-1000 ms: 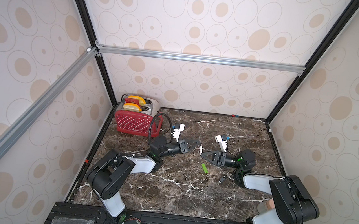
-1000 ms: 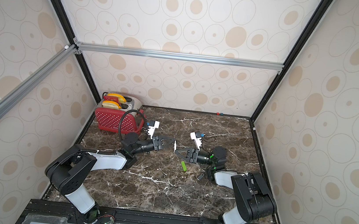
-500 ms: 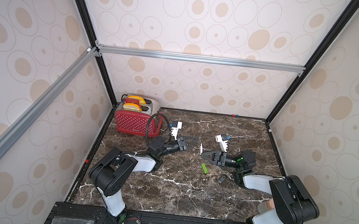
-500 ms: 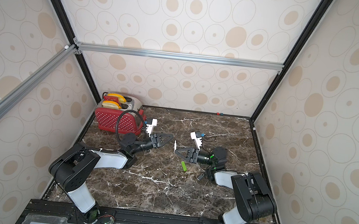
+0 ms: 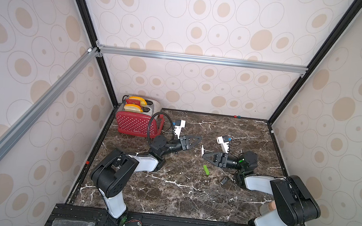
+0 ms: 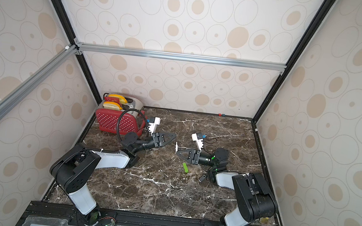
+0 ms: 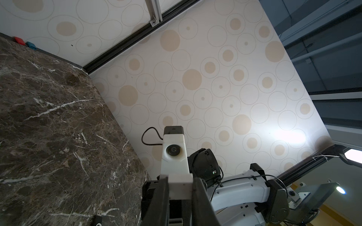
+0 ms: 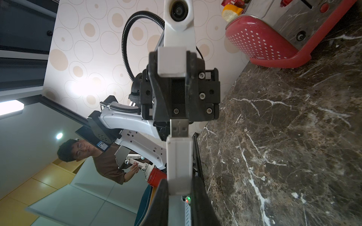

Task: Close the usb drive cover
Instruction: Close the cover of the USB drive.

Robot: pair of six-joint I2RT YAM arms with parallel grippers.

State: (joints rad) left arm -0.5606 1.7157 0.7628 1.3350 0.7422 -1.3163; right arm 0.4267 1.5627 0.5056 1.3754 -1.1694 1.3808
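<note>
My right gripper (image 8: 179,184) is shut on the white usb drive (image 8: 178,156), whose bare metal plug (image 8: 179,129) points at my left gripper (image 8: 172,64). The left gripper (image 7: 180,179) is shut on the white cover (image 7: 180,184), which also shows between its fingers as a white block, the cover (image 8: 171,62). Cover and plug are apart but roughly in line. In both top views the drive (image 5: 202,150) (image 6: 176,147) is held above mid-table, with the left gripper (image 5: 200,137) (image 6: 174,135) just behind it and the right gripper (image 5: 204,154) (image 6: 178,152) at it.
A green usb drive (image 5: 206,169) (image 6: 185,167) and a black one (image 5: 223,180) (image 6: 202,178) lie on the marble table under the right arm. A red toaster (image 5: 136,123) (image 8: 264,45) stands at the back left. Small red and blue bits (image 5: 237,116) sit at the back edge.
My left gripper has rolled its wrist and risen a little. The right gripper and the drive have stayed put.
</note>
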